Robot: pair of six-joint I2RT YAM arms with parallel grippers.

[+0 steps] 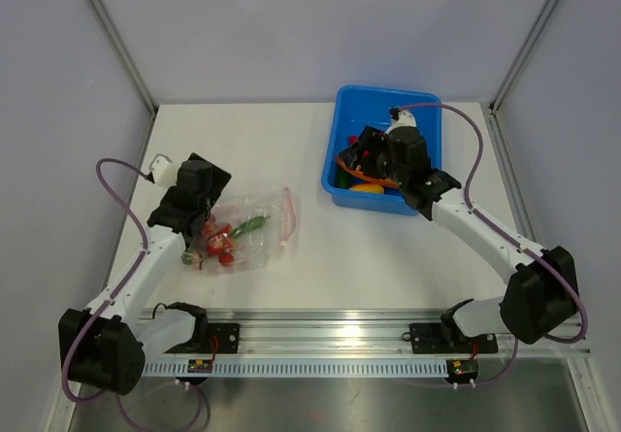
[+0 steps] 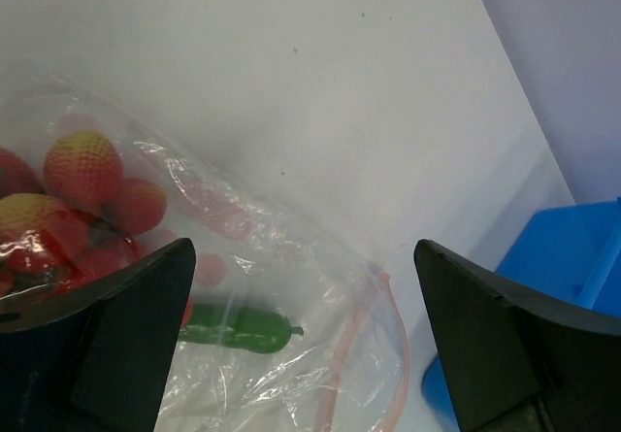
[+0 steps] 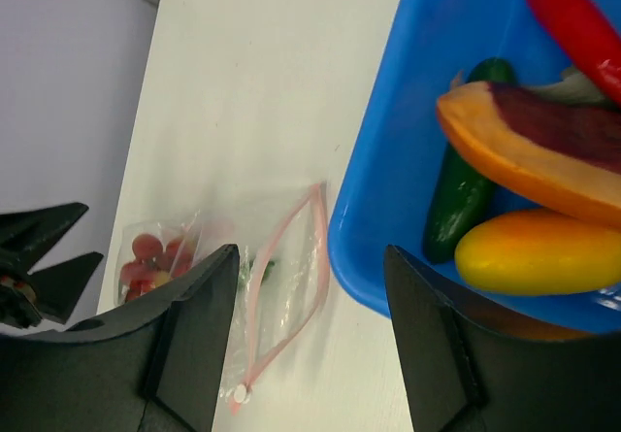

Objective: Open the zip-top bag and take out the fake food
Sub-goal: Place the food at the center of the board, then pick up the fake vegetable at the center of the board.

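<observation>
Top external view gives me the zip-top bag (image 1: 254, 226) lying flat on the white table (image 1: 291, 150), left of centre and a short way from the blue tub (image 1: 427, 112) just right of centre. The left gripper (image 1: 201, 226) hangs over the bag's left end. On the left wrist camera I see its fingers (image 2: 116, 335) spread wide with nothing between them, so it is released. Beneath it the red grape bunch (image 2: 87, 189) and a small green cucumber (image 2: 238, 327) lie inside the clear plastic. The pink zipper strip (image 2: 396, 374) runs along the end of the bag nearest the tub. From the right wrist camera its two sides stand apart in a narrow loop, so the mouth looks open.

My right gripper (image 1: 367, 157) hovers over the tub. Its fingers (image 3: 194, 354) are parted and hold nothing; I see only table, the bag's zipper end and the tub's wall through the gap. Inside the tub lie a red pepper (image 3: 582, 24), a dark green cucumber (image 3: 466, 180), an orange slice (image 3: 524, 141) with a dark purple face, and a yellow piece (image 3: 539, 252), all crowded together and touching.
</observation>
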